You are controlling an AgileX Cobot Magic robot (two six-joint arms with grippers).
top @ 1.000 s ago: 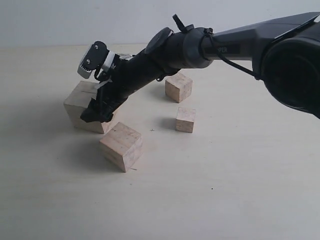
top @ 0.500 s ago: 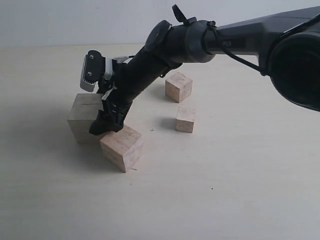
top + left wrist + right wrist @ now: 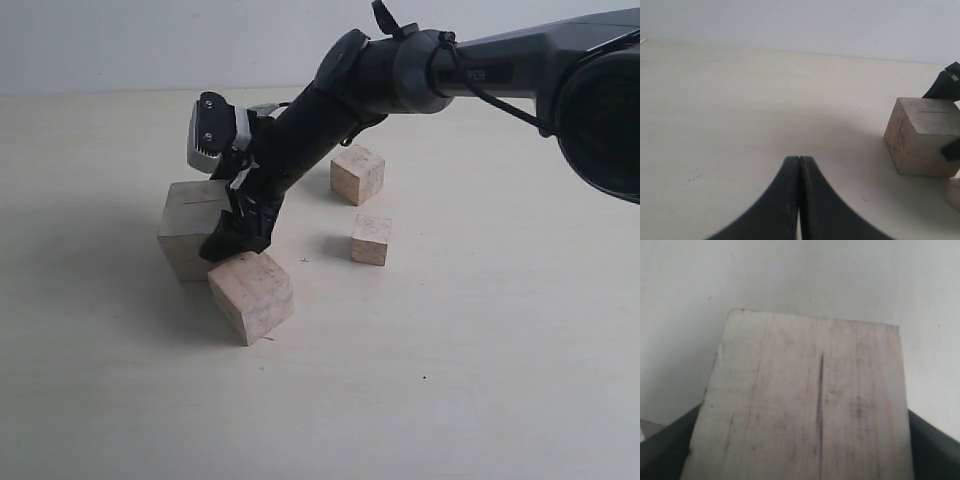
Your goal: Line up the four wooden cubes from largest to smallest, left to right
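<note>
Four wooden cubes stand on the pale table. The largest cube [image 3: 188, 225], with a thin dark crack [image 3: 820, 405], is at the left. My right gripper [image 3: 236, 236] is shut on it, a finger on each side [image 3: 667, 450]. The same cube shows in the left wrist view [image 3: 920, 135] with black fingertips at its sides. The second largest cube [image 3: 252, 297] sits just in front of it, turned at an angle. The third cube [image 3: 357, 174] is at the back and the smallest [image 3: 371, 240] in the middle. My left gripper [image 3: 799, 161] is shut and holds nothing, away to the left.
The right arm [image 3: 420, 75] reaches across from the upper right, passing above the third cube. Bare table [image 3: 450, 380] lies in front and to the right of the cubes. A pale wall [image 3: 150, 40] closes the back.
The right gripper has moved to the right and a little nearer with the largest cube in it, bringing that cube up close behind the second largest. The second largest has been nudged slightly to the right; the two smaller cubes have not moved.
</note>
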